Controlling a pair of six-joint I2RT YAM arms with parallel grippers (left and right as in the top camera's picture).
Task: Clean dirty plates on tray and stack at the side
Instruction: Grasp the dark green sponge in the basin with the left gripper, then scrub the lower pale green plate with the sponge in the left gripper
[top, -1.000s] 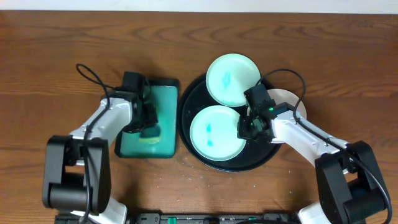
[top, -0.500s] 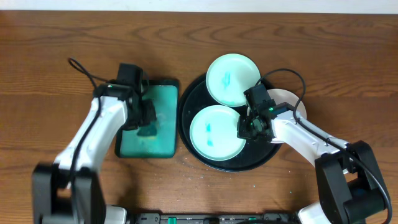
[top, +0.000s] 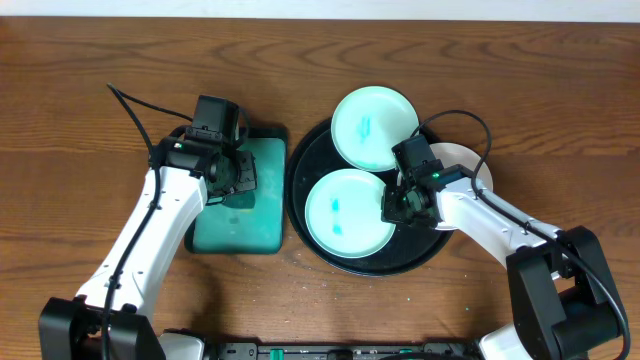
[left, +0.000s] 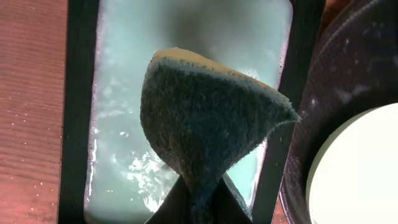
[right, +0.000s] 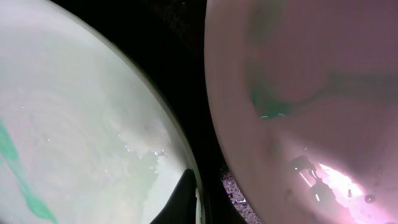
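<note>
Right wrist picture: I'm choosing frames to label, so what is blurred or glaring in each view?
Right wrist: the near plate is a pinkish out-of-focus blur with glare low right; the smeared plate is sharper. Left wrist: sponge crisp, teal tray behind softer. Overhead: evenly lit, sharp.

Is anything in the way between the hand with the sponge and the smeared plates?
Nothing visible. The left hand, pinching the sponge over the teal tray, has only the low rim of the black tray between it and the nearer smeared plate.

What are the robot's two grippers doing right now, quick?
Left gripper: closed, pinching the dark sponge.
Right gripper: at the rim of the front plate; open or closed cannot be told.
</note>
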